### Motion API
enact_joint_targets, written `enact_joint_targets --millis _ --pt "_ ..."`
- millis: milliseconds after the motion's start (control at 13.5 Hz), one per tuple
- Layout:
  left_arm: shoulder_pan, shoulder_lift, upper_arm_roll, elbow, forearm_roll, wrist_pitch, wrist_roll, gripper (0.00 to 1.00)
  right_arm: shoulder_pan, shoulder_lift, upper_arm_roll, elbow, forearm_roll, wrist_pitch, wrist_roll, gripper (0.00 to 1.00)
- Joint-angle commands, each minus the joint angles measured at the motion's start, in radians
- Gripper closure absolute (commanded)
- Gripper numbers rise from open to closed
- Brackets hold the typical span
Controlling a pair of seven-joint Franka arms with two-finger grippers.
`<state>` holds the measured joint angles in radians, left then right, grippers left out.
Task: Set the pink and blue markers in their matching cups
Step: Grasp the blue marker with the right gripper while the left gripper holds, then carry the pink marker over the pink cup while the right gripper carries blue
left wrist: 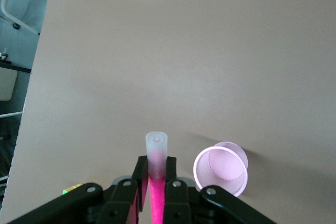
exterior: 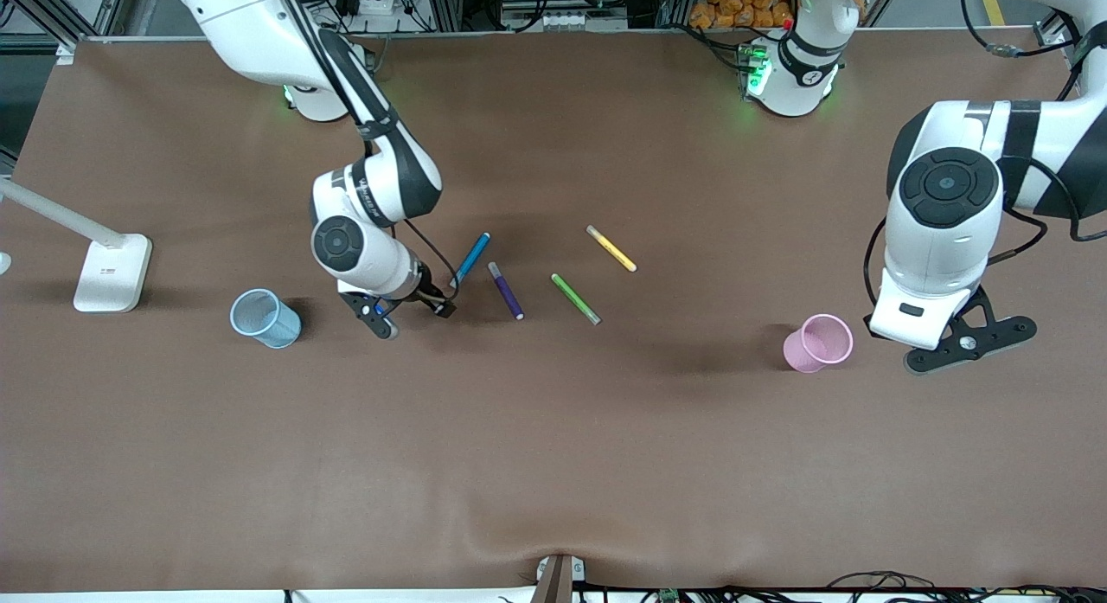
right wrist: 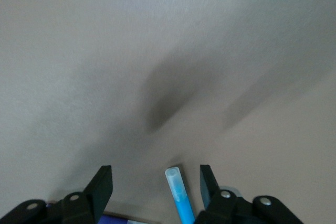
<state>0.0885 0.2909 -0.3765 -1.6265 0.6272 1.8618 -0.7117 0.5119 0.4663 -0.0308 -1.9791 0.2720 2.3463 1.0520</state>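
Left jaws clamping pink marker beside pink cup; right jaws above blue marker, open wide. Leaving both cups, blue cup included, not yet filled.

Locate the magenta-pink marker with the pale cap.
The magenta-pink marker is clamped in the left gripper, cap outward, in the air beside the pastel pink cup at the left arm's end of the table.
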Motion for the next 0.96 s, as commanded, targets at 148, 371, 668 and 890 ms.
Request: enact_joint_targets --millis 148,371,668,890 --pt "-0.016 0.043 -0.007 0.005 0.085 -0.001 -0.209 1.0 0.02 0.028 -0.011 0.01 0.007 -0.002 0.0 0.42" --pt "-0.041 0.086 -0.005 0.005 0.109 -0.001 -0.371 1.0 0.054 0.028 -0.011 -0.012 0.007 -0.007 0.011 0.43" --pt "-0.056 0.171 -0.009 0.011 0.27 0.0 -0.659 1.0 0.066 0.038 -0.011 -0.029 0.007 0.002 0.011 0.51" --pt "-0.061 0.198 -0.015 0.013 0.276 0.0 -0.73 1.0 0.074 0.041 -0.009 -0.052 0.009 0.027 0.011 0.57"
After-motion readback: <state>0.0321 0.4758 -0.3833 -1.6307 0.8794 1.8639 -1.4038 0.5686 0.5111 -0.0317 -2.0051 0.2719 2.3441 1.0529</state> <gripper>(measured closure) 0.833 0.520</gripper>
